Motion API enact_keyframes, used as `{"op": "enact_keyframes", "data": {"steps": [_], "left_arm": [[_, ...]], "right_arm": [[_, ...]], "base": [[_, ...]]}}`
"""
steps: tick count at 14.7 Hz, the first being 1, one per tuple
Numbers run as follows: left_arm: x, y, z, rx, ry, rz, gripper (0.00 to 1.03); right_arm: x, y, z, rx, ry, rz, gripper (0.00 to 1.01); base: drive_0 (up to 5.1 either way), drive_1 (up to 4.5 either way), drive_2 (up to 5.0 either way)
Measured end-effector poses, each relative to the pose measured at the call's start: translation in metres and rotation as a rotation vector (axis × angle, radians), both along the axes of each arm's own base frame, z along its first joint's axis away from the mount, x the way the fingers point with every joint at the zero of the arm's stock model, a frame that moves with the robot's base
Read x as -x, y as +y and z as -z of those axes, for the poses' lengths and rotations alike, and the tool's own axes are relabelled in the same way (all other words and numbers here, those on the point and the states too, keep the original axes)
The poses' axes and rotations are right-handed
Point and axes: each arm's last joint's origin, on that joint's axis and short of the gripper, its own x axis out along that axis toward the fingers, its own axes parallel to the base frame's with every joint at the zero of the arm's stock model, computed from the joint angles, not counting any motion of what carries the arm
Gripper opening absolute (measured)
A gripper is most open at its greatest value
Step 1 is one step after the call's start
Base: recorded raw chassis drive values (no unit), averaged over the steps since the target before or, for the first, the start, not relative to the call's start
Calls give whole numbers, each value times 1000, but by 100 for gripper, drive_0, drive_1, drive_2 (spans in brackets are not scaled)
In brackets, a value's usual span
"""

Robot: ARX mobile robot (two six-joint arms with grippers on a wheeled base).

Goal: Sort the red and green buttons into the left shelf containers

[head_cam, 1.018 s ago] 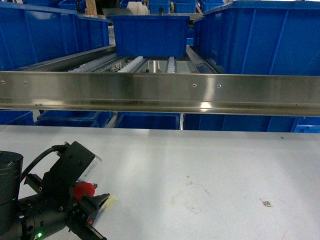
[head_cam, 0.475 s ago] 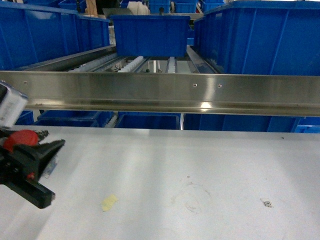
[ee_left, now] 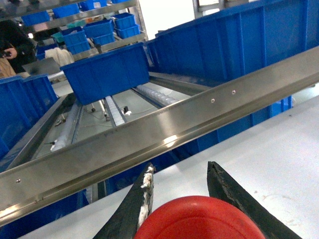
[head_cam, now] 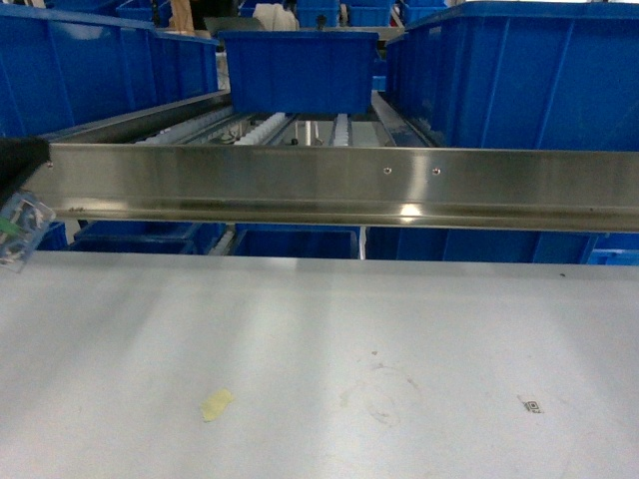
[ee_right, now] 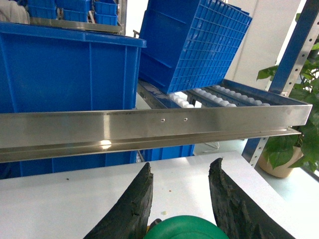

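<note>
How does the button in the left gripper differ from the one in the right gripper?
The left gripper holds a button with a red cap, while the right gripper holds a button with a green cap. More of the red cap shows in the left wrist view than of the green cap in the right wrist view. Both sit between dark fingers, above the white table, facing the steel rail.

Red mushroom-cap push button [ee_left: 199, 224] sits btwn left gripper [ee_left: 182, 181] jaws, cap up. Green-capped button [ee_right: 187, 226] btwn right gripper [ee_right: 182, 186] jaws. Big bright-blue plastic bins [head_cam: 100, 70] on shelf rollers.
</note>
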Motion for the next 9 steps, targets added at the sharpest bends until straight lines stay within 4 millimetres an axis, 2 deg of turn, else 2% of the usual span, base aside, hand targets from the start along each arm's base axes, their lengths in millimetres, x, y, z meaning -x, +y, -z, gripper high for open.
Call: {"op": "enact_keyframes", "data": {"steps": [2,9], "left_arm": [[13,4,-15,25,-90,-48,29],[12,3,-12,22,-67,-44,28]], "right_arm": [[0,0,0,0,0,0,31],[0,0,0,0,1,3,31]], "base": [[0,0,0],[0,0,0]]}}
